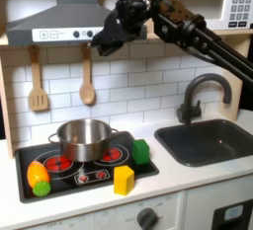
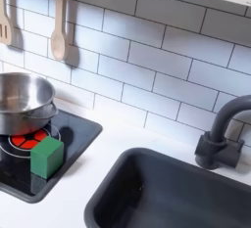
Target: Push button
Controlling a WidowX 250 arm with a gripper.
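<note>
So the black robot arm reaches in from the first exterior view's right, and its gripper is up against the grey range hood's control strip — that's where the small buttons sit, just to the first exterior view's left of the fingertips. Can't tell if the pincer is apart or together, too dark. Below: a shiny steel pot on the black toy stovetop, a green block beside it, and a dark sink.
</note>
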